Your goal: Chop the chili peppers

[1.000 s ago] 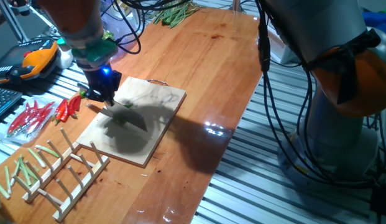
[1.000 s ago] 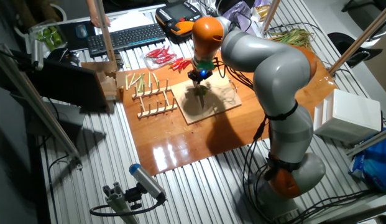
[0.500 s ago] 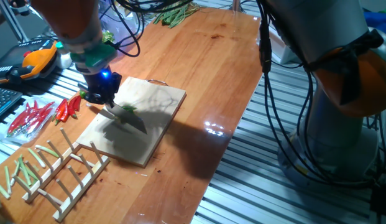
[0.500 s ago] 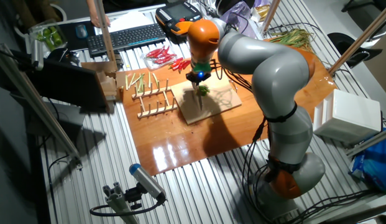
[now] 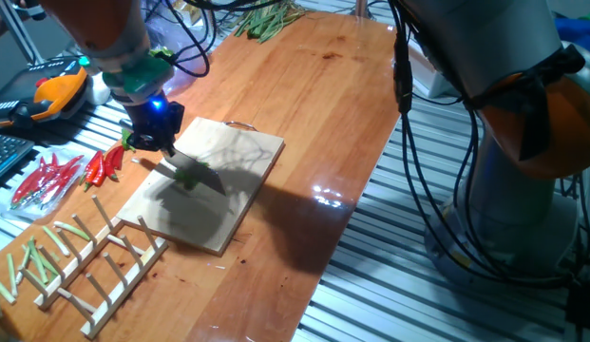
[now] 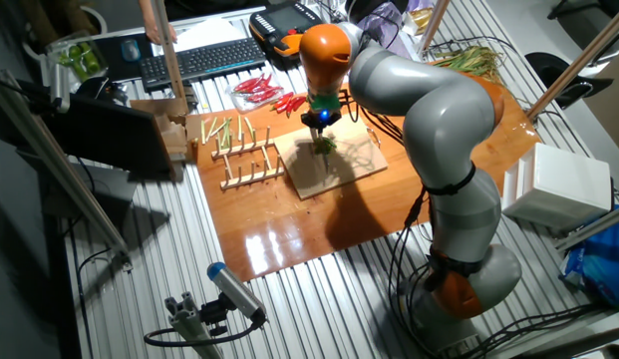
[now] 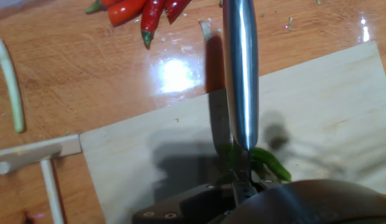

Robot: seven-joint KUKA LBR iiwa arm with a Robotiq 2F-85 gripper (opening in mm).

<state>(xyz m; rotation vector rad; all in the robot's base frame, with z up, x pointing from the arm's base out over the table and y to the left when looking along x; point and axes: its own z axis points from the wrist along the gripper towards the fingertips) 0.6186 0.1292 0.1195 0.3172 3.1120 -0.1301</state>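
A small bright green chili pepper [image 5: 187, 177] lies on the pale wooden cutting board [image 5: 239, 160], near its middle. My gripper [image 5: 154, 142] hangs over the board's left part, shut on a knife [image 5: 201, 180] whose blade slants down across the chili. In the other fixed view the gripper [image 6: 319, 122] stands right above the chili [image 6: 324, 146] on the board [image 6: 354, 165]. The hand view looks along the knife's steel handle [image 7: 240, 74]. There the chili [image 7: 271, 164] pokes out to the right of the handle's lower end on the board [image 7: 329, 106]. My fingers show at the bottom of the hand view.
Red chilies [image 5: 103, 163] lie left of the board, with more in a clear bag [image 5: 43, 179]. A wooden rack [image 5: 100, 264] with pale green stalks [image 5: 28, 256] sits at the near left. A bundle of greens [image 5: 266, 19] lies at the table's far end. An orange pendant [image 5: 59, 90] rests off the table.
The gripper and knife have risen a little over the board. The blade again lies across the chili, which stays about where it was.
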